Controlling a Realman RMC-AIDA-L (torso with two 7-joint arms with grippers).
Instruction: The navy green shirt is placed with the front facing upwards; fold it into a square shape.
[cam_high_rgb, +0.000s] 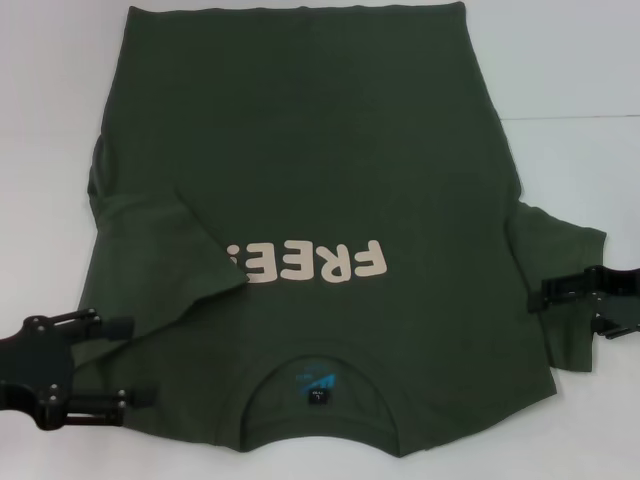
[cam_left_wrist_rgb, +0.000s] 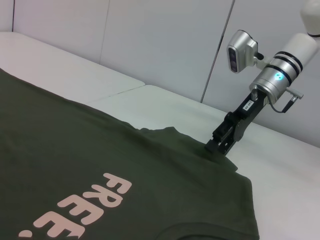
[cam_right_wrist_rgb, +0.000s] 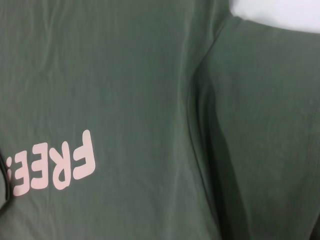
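My navy green shirt (cam_high_rgb: 310, 200) lies front-up across the white table (cam_high_rgb: 580, 60), filling the middle of the head view, collar at the bottom centre, hem at the top. The sleeve at lower left is already folded in over the chest, its edge covering the end of the cream lettering (cam_high_rgb: 315, 262).

My left gripper (cam_high_rgb: 125, 365) sits at the lower left, its 2 fingers spread wide, one above the other, holding nothing, just at the shirt's shoulder edge. My right gripper (cam_high_rgb: 535, 298) is at the right edge, down on the sleeve (cam_high_rgb: 560, 270) that lies flat; its jaws are open, not closed on cloth.

I judge the step in hand is folding that right-hand sleeve inward. To do it well, I should pinch only the sleeve's layers near the cuff, lift low, carry it across to match the other fold, and lay it flat without dragging the body.

I count 1 shirt, 2 sleeves, 1 folded, and 2 grippers.
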